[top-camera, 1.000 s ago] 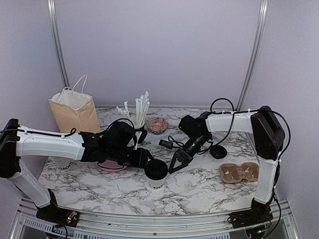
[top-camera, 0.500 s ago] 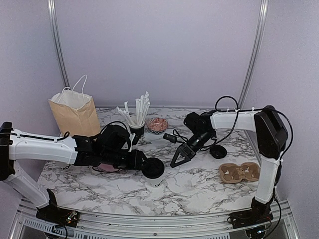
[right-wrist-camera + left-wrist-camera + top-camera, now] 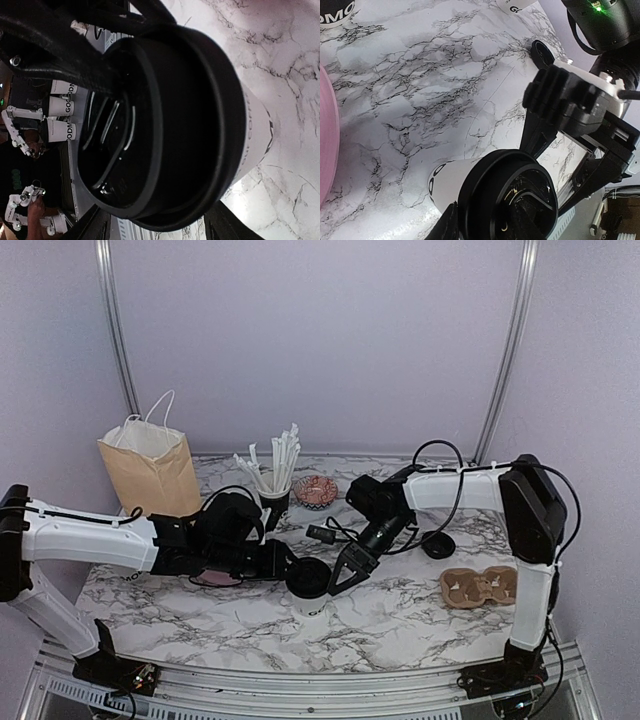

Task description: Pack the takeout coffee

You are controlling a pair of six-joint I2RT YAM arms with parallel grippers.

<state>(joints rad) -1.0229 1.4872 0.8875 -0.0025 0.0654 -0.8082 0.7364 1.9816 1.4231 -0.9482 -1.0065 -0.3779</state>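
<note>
The takeout coffee (image 3: 310, 585), a white paper cup with black lettering and a round black lid, is at the front middle of the marble table (image 3: 400, 625). My left gripper (image 3: 288, 565) is shut on it from the left. In the left wrist view one finger (image 3: 448, 225) lies against the cup's side under the lid (image 3: 505, 200), and the other crosses the lid's top. My right gripper (image 3: 338, 578) is open at the cup's right side. In the right wrist view its fingers (image 3: 95, 225) straddle the big black lid (image 3: 165, 120) without clearly touching it.
A brown paper bag (image 3: 150, 465) stands at the back left. A black cup of white straws (image 3: 275, 490) and a small patterned bowl (image 3: 315, 490) are behind the cup. There is also a pink plate (image 3: 218, 578) at the left, and a loose black lid (image 3: 437, 545) and a cardboard cup carrier (image 3: 482, 587) at the right.
My right gripper pulled back from the cup, then came in again to its right side. My left gripper closed in on the cup, which shifted slightly left.
</note>
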